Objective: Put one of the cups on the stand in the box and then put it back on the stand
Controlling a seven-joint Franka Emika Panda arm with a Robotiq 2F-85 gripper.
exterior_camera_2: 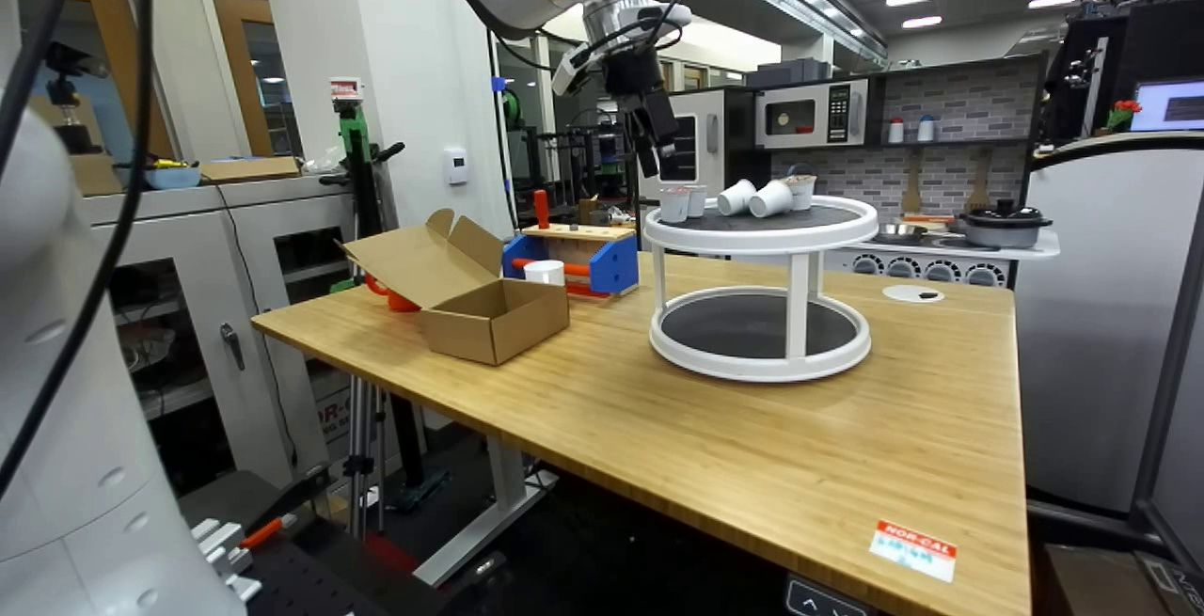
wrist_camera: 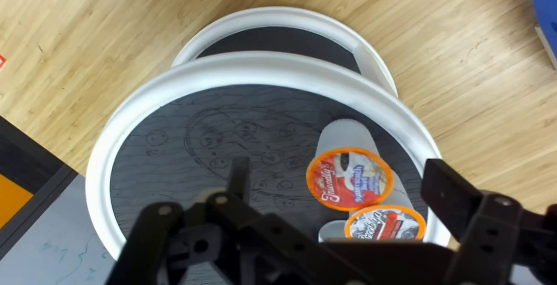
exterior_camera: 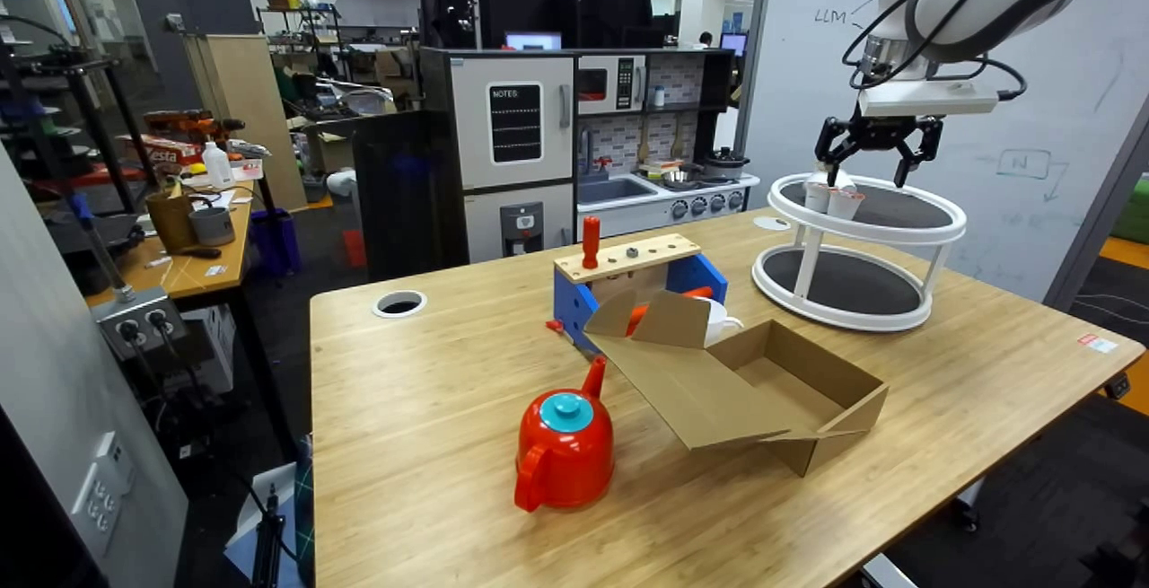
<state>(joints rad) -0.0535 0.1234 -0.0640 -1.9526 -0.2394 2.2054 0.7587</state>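
Currently, the black two-finger robotic gripper (exterior_camera: 867, 177) is positioned above the round white two-tier stand (exterior_camera_2: 752, 240), its fingers (wrist_camera: 448, 191) spread and nothing held between them. The small white plastic cups (exterior_camera_2: 771, 199) are on the stand's dark upper deck, grouped toward one side; in an exterior view, at least two appear to lie on their sides. Probable fault: the cup with an orange rim and red printed lid (wrist_camera: 348, 167) appears close against the cup with an orange rim and grey-and-red printed lid (wrist_camera: 387, 222), so an off-centre descent may pinch both or displace one. Second probable fault: in the wrist view, one finger overlaps the stand's raised white rim; without lateral correction, it may strike that rim before the grasp is complete. A cup on its side may also roll if nudged, or when it is returned. During transfer, the open flap of the shallow brown cardboard box (exterior_camera_2: 527, 323) may obstruct the approach, and the box, presumably light, may shift if contacted. Container check: the visible part of the box interior shows only bare cardboard. Where cup tops show, printed lids hide the contents. The rounded red teapot with a turquoise lid (exterior_camera: 565, 458) is covered, so its contents cannot be determined. The white handled mug (exterior_camera_2: 544, 273) is near the box, its interior out of sight.
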